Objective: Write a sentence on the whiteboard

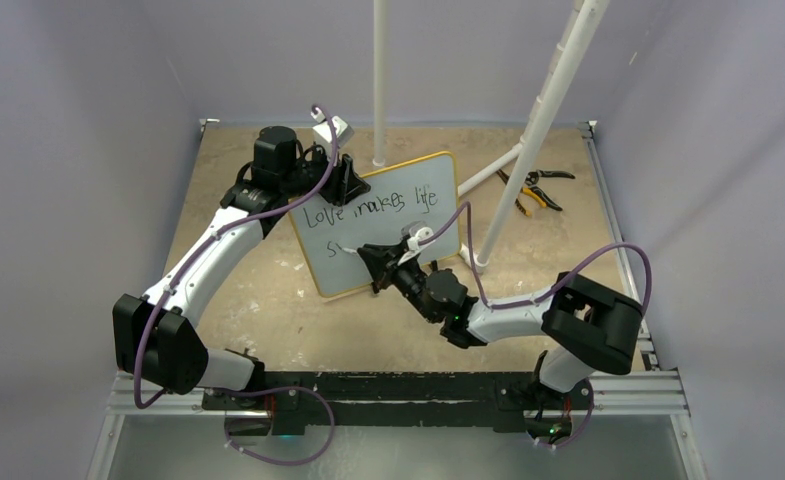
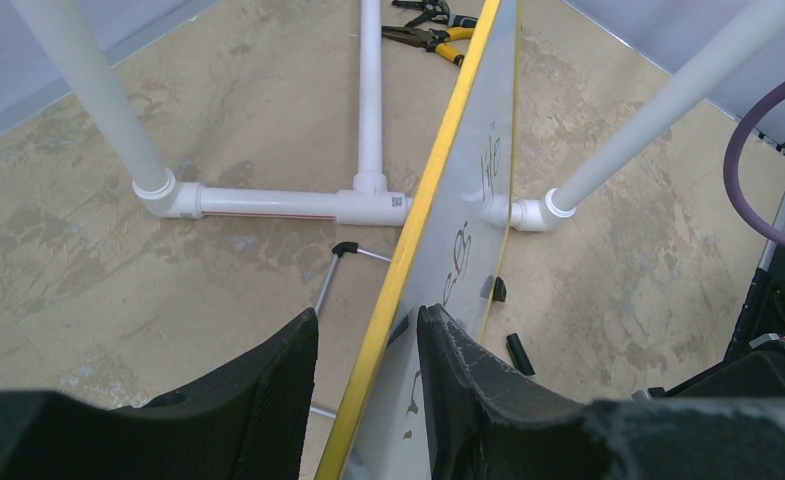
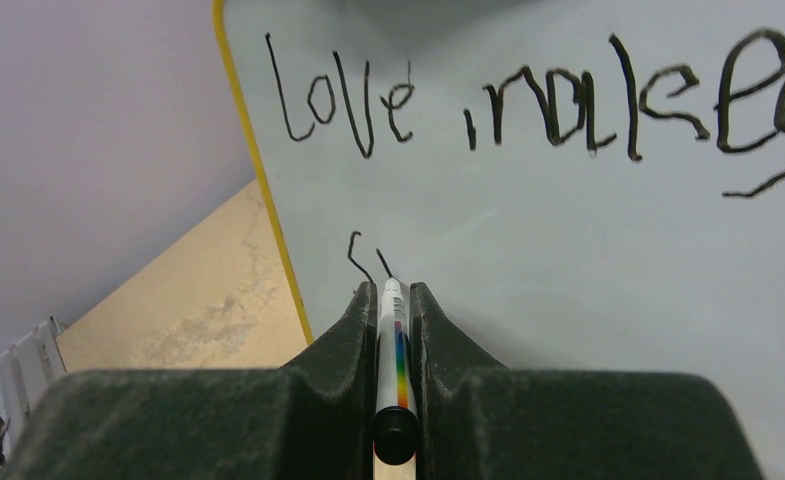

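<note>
The whiteboard point(image 1: 318, 255) stands tilted on the tan table, with a yellow frame and "Love makes life" written on its top line. My left gripper point(image 1: 353, 185) straddles its upper left edge. In the left wrist view the yellow frame and board point(image 2: 468, 230) pass between the jaws of the left gripper point(image 2: 366, 312), which is shut on it. My right gripper point(image 1: 363, 252) is shut on a white marker point(image 3: 392, 340) with a rainbow stripe. In the right wrist view the marker tip touches the whiteboard point(image 3: 568, 250) on the second line, beside two short strokes, between the right gripper's point(image 3: 393, 290) fingers.
White PVC pipes point(image 1: 543, 110) rise behind the board, and their floor joints point(image 2: 268, 203) lie right behind it. Yellow-handled pliers point(image 1: 533, 190) lie at the back right. A thin metal support leg point(image 2: 328, 285) and a small black piece point(image 2: 518, 352) sit by the board's foot. Grey walls enclose the table.
</note>
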